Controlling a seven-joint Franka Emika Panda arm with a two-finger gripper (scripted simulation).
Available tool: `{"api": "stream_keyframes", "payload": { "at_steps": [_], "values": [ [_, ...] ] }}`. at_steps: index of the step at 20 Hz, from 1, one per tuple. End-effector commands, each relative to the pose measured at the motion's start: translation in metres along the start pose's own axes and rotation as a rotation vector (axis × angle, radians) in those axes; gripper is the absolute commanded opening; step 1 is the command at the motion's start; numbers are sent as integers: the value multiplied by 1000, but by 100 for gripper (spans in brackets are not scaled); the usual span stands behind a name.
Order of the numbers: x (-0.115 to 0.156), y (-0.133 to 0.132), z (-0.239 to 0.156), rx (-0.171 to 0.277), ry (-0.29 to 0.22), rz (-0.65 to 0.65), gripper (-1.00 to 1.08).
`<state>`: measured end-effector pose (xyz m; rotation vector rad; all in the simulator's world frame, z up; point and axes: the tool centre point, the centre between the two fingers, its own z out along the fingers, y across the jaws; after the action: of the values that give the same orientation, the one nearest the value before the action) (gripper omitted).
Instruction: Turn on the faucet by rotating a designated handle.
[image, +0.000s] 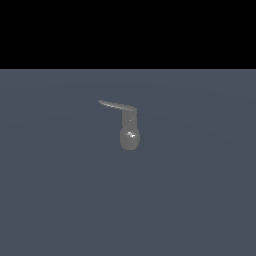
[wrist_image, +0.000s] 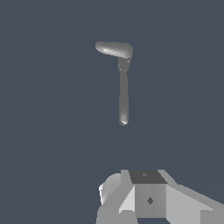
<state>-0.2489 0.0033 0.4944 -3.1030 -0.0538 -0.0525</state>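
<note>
Grey faucet, handle untouched, jaws seemingly apart

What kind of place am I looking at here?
Probably a bare simulated test scene, not a real room: a lone grey faucet with its handle stands on a plain blue-grey floor under a black backdrop.

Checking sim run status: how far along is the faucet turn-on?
Nothing looks done yet. The faucet stands alone, its handle pointing toward the exterior view's left, untouched. In hand: the gripper sits well short of the handle in the wrist view, holding nothing; jaw state unclear. Left: approach, contact the handle, rotate it.
</note>
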Motion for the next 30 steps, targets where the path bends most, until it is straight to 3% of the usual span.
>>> {"api": "stream_keyframes", "payload": {
  "at_steps": [1,14,30],
  "values": [
    [0,0,0,0,0,0,-100],
    [11,-17,19,-3,0,90,-100],
    [63,-68,85,-10,0,408,-100]
  ]
}}
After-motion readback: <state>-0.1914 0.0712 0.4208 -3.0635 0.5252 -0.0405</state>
